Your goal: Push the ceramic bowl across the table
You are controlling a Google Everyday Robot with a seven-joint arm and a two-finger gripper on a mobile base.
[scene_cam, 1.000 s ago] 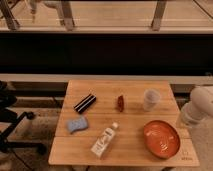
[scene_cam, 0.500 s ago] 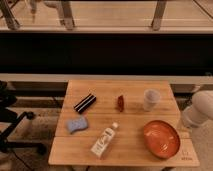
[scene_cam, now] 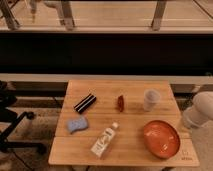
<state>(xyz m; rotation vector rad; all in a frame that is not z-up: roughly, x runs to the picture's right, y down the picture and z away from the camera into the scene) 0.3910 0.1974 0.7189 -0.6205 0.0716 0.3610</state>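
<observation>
Only the white arm (scene_cam: 199, 113) has shifted, dipping a little lower just off the desk's (scene_cam: 100, 159) right edge, while everything on the desk lies where it did. From the left edge come a blue sponge (scene_cam: 76, 124) and a dark striped bar (scene_cam: 85, 102). Next is a white bottle (scene_cam: 104, 141) lying on its side toward the near edge, with a label too small to read. A small red-brown item (scene_cam: 120, 103) sits mid-desk, and a whitish cup (scene_cam: 151, 99) stands upright toward the far right corner. The orange-red bowl (scene_cam: 161, 138) rests near the near right corner, apart from the cup and seemingly untouched by the arm. A small dark logo (scene_cam: 186, 156) marks that corner, its lettering illegible. The gripper itself does not show, so I cannot tell whether it is spread or pressed together. By my reading the push has not started: contact with the bowl's rim and the whole slide across the desk remain.
</observation>
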